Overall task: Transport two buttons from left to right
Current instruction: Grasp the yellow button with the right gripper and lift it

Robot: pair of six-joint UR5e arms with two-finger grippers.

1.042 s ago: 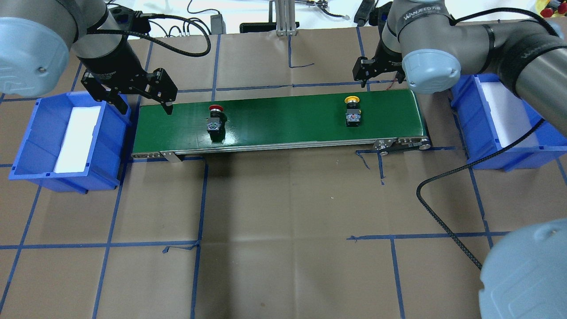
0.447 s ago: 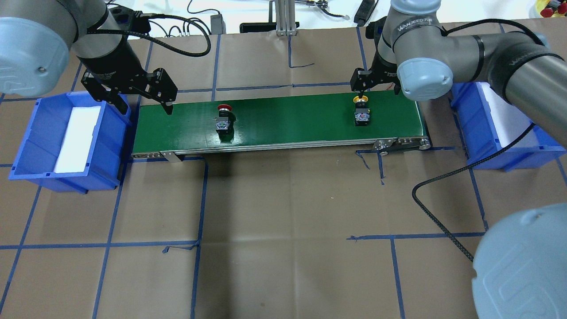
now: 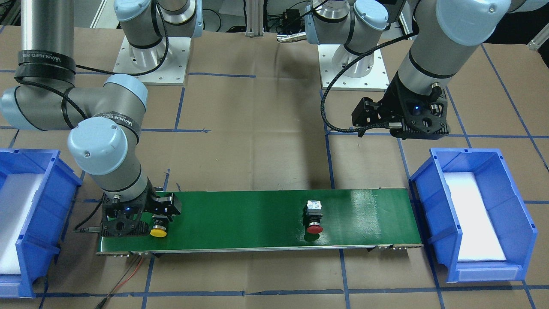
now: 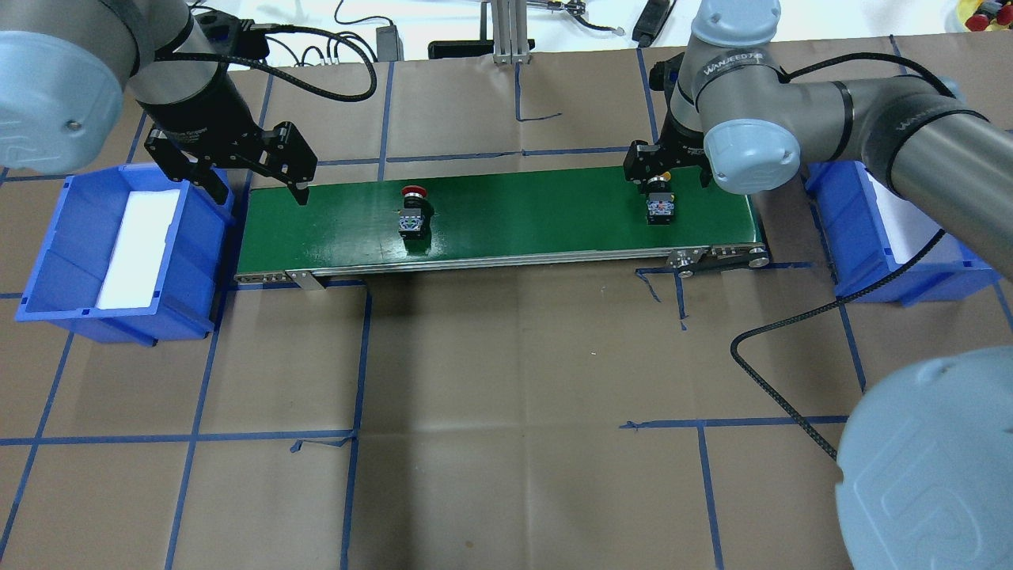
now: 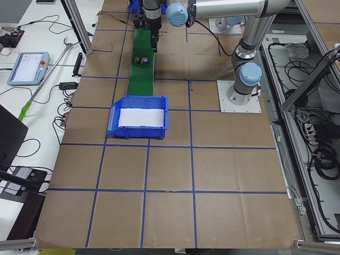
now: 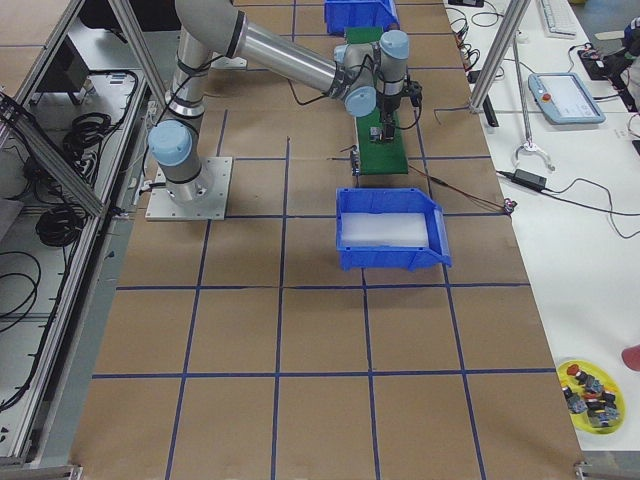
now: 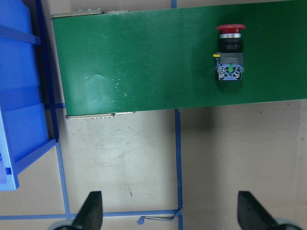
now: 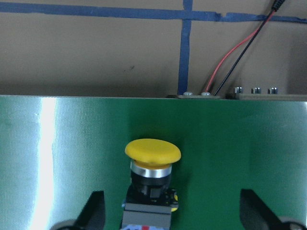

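Note:
The yellow-capped button (image 8: 152,152) lies on the green conveyor belt (image 4: 522,218) near its right end; it also shows in the front view (image 3: 158,232). My right gripper (image 4: 662,180) is open and lowered over it, with one finger on each side of its body and not closed on it. The red-capped button (image 4: 412,215) lies near the belt's middle and also shows in the left wrist view (image 7: 230,52). My left gripper (image 4: 258,190) is open and empty above the belt's left end.
A blue bin (image 4: 47,261) with a white liner stands at the belt's left end. A second blue bin (image 4: 843,237) stands at the right end, partly under my right arm. A black cable (image 4: 779,396) loops over the brown table in front.
Both buttons have travelled to the right along the belt. My right gripper has come down over the yellow-capped button and now straddles it. My left arm has not moved.

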